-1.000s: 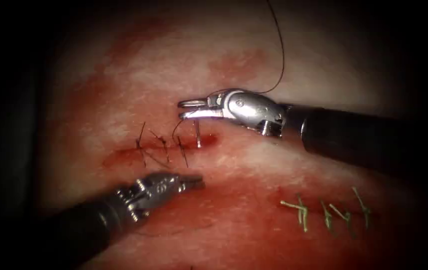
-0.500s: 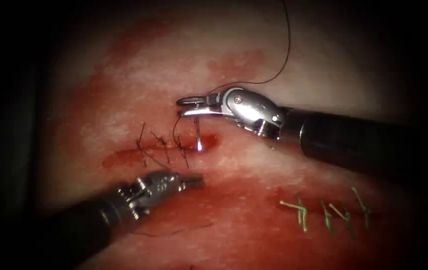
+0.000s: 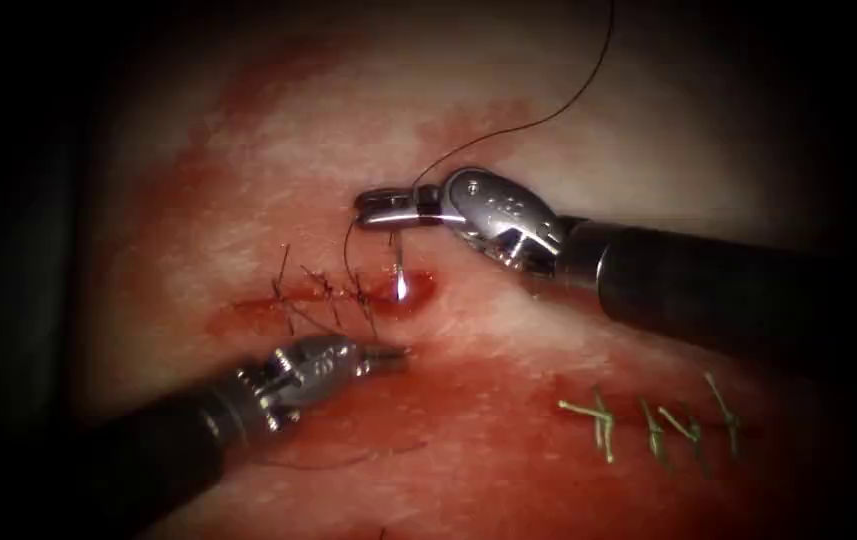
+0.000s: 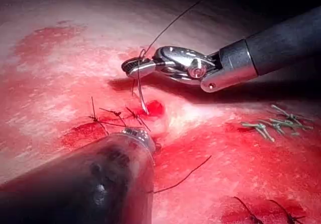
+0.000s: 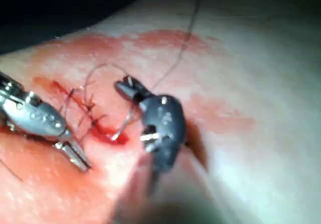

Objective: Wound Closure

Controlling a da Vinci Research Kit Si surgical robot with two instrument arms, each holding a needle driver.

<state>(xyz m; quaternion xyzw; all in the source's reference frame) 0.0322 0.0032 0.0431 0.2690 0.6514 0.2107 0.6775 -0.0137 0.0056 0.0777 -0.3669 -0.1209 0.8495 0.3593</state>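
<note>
endoscope: right tool [image 3: 373, 207] is clamped on the needle [image 3: 400, 270] near its back end, tip down in the cut [image 3: 328, 300] at its right end, thread [image 3: 528, 125] trailing up; left tool [image 3: 393, 352] pinched closed on nothing just below the cut; left wrist: needle [image 4: 142, 96] hangs from those jaws into the tissue [image 4: 210, 123]; right wrist: left tool [image 5: 75, 156] looks empty beside the stitches [image 5: 88, 108]

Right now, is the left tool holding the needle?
No, the right tool holds the needle over the cut, and the left tool holds nothing.
</note>
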